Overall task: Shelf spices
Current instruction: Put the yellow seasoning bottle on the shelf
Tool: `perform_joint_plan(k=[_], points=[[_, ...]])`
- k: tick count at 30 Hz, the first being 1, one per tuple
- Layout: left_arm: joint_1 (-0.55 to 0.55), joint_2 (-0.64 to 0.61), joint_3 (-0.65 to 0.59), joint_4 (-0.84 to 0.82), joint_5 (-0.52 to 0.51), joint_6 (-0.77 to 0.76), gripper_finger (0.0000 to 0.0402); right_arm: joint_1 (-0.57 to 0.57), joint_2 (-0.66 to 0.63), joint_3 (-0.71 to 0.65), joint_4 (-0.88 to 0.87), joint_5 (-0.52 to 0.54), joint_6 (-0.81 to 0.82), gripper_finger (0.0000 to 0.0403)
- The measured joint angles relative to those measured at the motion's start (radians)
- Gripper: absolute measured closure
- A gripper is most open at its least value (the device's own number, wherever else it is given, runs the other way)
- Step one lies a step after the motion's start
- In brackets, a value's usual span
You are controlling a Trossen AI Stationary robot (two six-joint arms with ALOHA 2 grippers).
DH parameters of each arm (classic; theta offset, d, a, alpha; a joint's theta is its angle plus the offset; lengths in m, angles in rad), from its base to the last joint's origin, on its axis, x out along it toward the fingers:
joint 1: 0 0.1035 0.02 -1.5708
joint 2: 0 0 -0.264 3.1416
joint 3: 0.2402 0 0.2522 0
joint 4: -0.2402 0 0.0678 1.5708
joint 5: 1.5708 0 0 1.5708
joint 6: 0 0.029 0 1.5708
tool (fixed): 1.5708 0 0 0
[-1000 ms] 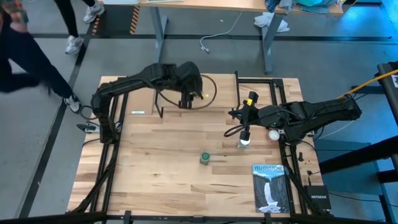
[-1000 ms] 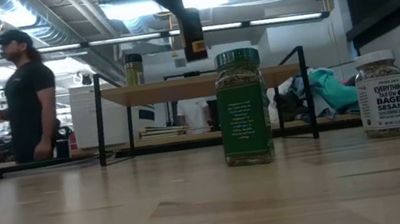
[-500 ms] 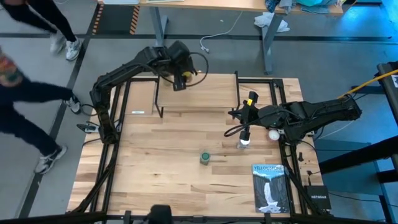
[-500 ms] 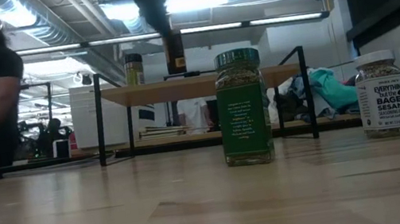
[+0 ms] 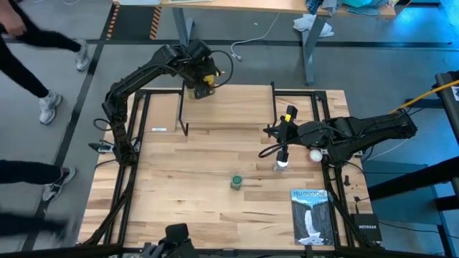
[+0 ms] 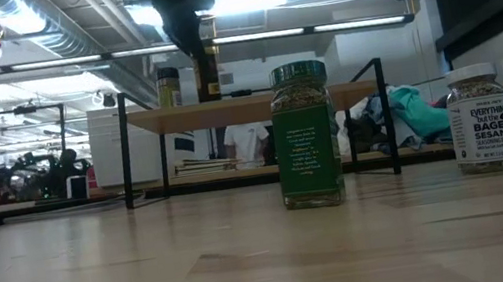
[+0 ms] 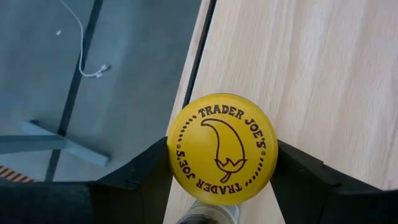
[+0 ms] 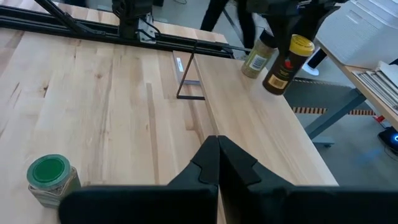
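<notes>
1. Left gripper clenched on the amber jar, one dark finger pressed to each side of its yellow lid. The lid bears a printed brand name ringing a pepper drawing. The jar hangs upright, straight below the gripper.

2. Directly beneath the jar: the shelf, near its far left corner. From the low view the jar bottom appears at or just above the plank; I cannot tell whether it touches.

3. Just beside the held jar, toward the left end of the shelf, the dark-lidded jar stands upright on the plank, already shelved.

4. Judgement: the step in hand is setting the amber jar down. Doing it well means lowering straight, keeping it level, staying clear of the neighbouring jar and well inside the plank's far edge, and opening the fingers only once the base sits flat.

5. Well away from the left gripper, out on the tabletop: the green jar, upright with a green lid and label, and the clear jar with a white lid, filled with a seed mix. Both not yet shelved.

6. Right gripper hovers over the table near the clear jar, fingers pressed together, holding nothing.
</notes>
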Motion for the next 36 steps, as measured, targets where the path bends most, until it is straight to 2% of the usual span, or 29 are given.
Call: perform_joint_plan(k=[16,30,36], points=[[0.034,0.056,-0.009,0.000,0.067,-0.020,0.0186,0.000,0.000,0.000,0.001,-0.002,0.000,0.0402],[0.038,0.071,-0.007,0.020,0.068,-0.017,0.0186,0.000,0.000,0.000,0.000,-0.002,0.000,0.0402],[0.028,0.078,-0.012,-0.009,0.058,-0.034,0.0129,0.000,0.000,0.000,-0.001,-0.002,0.000,0.0402]])
